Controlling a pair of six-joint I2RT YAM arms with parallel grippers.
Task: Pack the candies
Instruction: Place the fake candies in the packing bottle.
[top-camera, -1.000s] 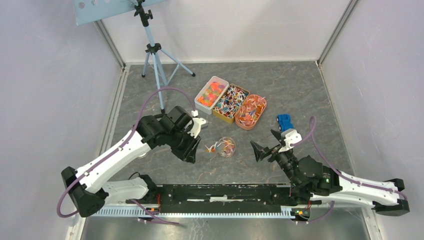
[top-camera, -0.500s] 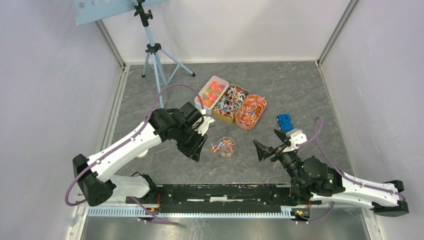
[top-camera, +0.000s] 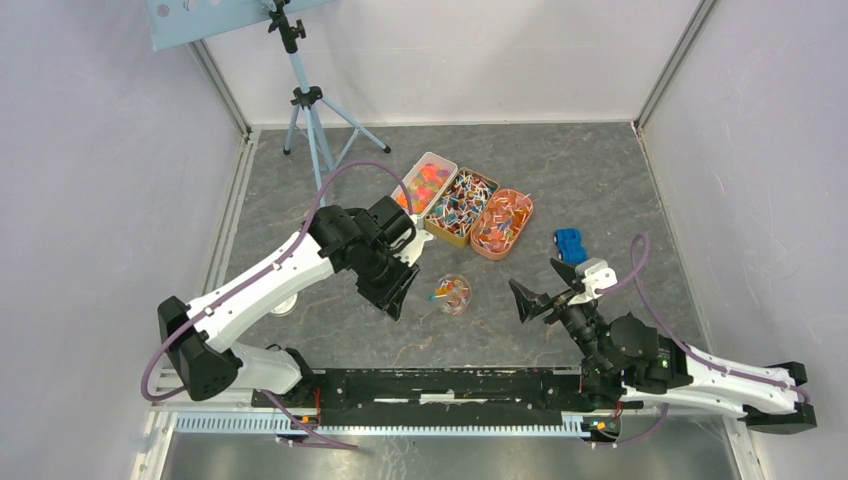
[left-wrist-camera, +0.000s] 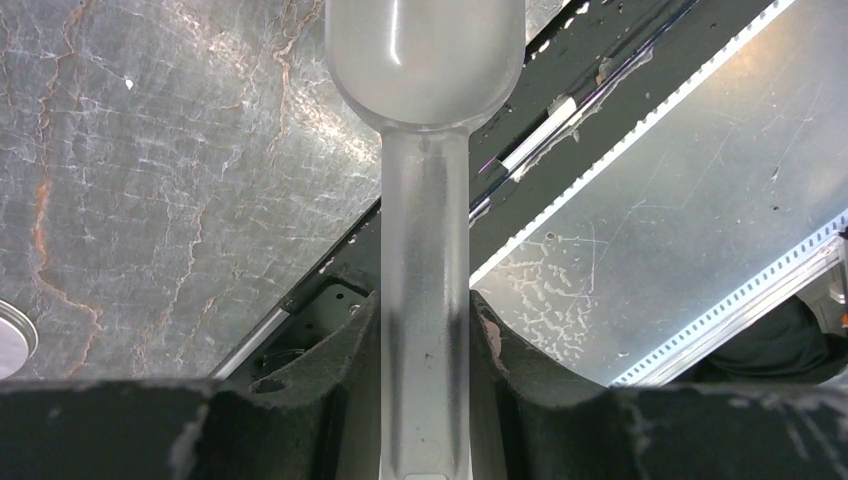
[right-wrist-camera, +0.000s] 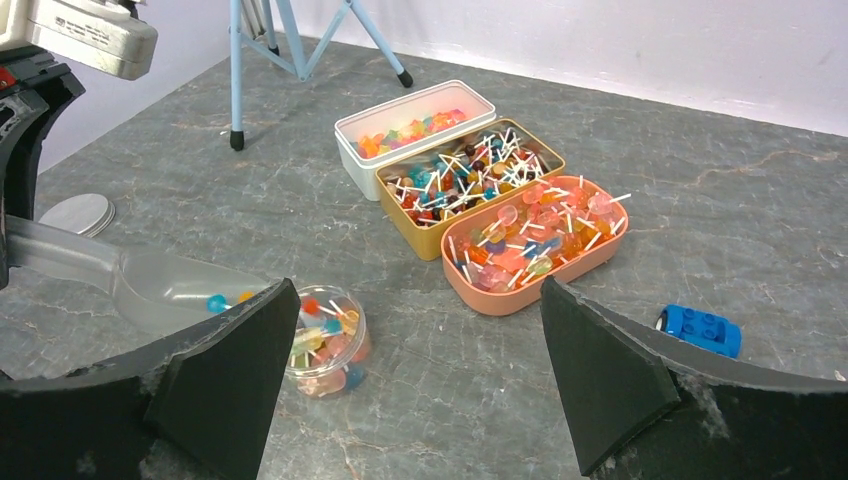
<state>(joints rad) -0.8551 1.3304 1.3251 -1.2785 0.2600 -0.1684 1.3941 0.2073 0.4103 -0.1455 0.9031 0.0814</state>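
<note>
Scoop (right-wrist-camera: 150, 285) has swung beside the cup (right-wrist-camera: 335, 345), candies (right-wrist-camera: 215, 302) beyond left jaws.

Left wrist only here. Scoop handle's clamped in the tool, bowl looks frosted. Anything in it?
Observer: Yes. The right wrist view shows two candies, one blue and one orange, in the scoop bowl.
Operator: Any container near the bowl?
Observer: A clear cup, part filled with sweets, stands right beside the scoop's tip. I can't tell if they touch.
</note>
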